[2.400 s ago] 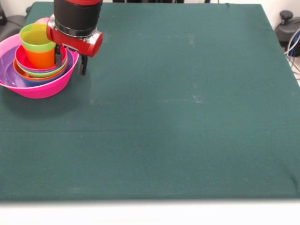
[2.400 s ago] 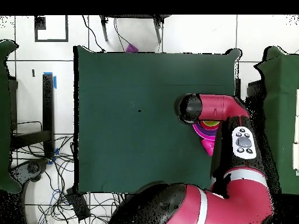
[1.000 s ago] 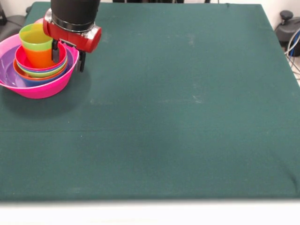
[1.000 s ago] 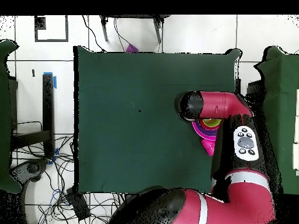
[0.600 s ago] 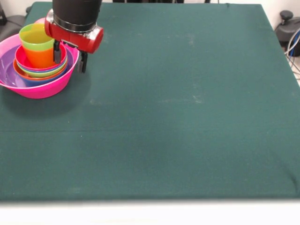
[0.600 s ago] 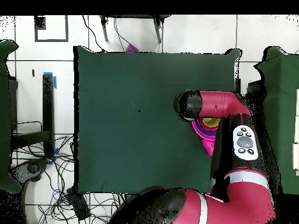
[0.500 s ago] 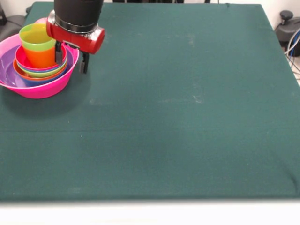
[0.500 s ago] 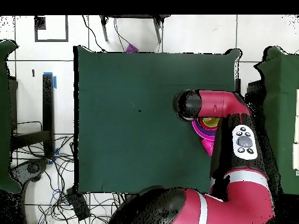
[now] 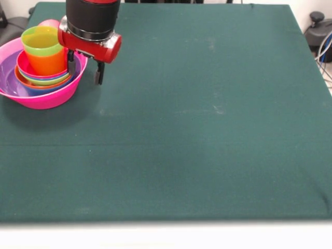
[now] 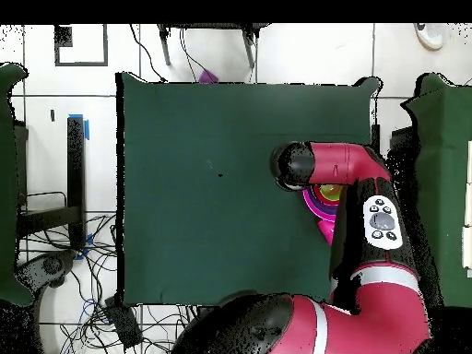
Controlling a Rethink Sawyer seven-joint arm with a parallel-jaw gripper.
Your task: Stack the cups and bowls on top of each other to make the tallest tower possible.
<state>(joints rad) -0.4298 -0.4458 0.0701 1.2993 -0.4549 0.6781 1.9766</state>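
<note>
The tower [image 9: 39,78] stands near the table's left edge in the front view. Its base is a wide pink bowl [image 9: 46,98] holding purple, blue, orange, green and red-pink bowls nested inside one another. An orange cup [image 9: 45,65] rises from the middle with a lime green cup [image 9: 41,41] nested in its top. My gripper [image 9: 83,71] hangs open and empty at the tower's right side. One finger [image 9: 70,65] is over the pink bowl's rim and the other [image 9: 97,75] is outside it. In the overhead view the arm [image 10: 369,230] covers most of the tower [image 10: 328,194] and hides the gripper.
Green cloth [image 9: 207,129] covers the whole table. Cables and a dark object [image 9: 319,31] lie off the right edge in the front view. In the overhead view, cables [image 10: 92,277] lie on the floor beside the table.
My gripper has shifted a little to the right in the front view, away from the cups, staying open. The tower has not moved.
</note>
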